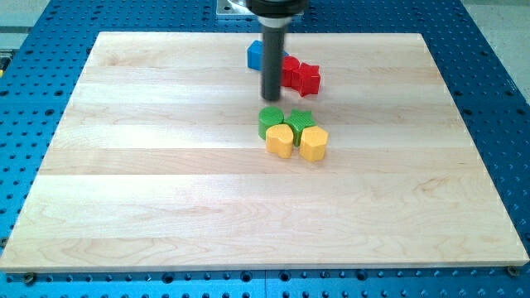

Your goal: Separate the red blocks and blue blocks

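A blue block (255,55) lies near the view's top centre, partly hidden behind my rod. Right of it a red block (290,69) touches a red star-shaped block (308,79). My tip (271,98) rests on the board just below the blue block and left of the red blocks, close to them. Whether the blue block touches the red one is hidden by the rod.
Below my tip sits a cluster: a green round block (269,119), a green star block (300,118), a yellow block (280,141) and a yellow hexagonal block (313,143). The wooden board (149,182) lies on a blue perforated table.
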Controlling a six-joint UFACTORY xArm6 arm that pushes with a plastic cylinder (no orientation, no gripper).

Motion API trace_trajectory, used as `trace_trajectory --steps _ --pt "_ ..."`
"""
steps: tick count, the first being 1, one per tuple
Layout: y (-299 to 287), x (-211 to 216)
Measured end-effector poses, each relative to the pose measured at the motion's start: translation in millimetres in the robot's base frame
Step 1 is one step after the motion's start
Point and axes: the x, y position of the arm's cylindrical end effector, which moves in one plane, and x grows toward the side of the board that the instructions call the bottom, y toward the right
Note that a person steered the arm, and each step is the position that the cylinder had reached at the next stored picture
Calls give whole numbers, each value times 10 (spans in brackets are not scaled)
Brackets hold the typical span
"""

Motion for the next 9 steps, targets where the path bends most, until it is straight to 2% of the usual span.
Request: trace_trajectory --steps 1,4,6,7,9 --pt "-161 -198" --pt "853 -290" --pt "554 -963" --pt "1014 -1160" --pt "1088 -286"
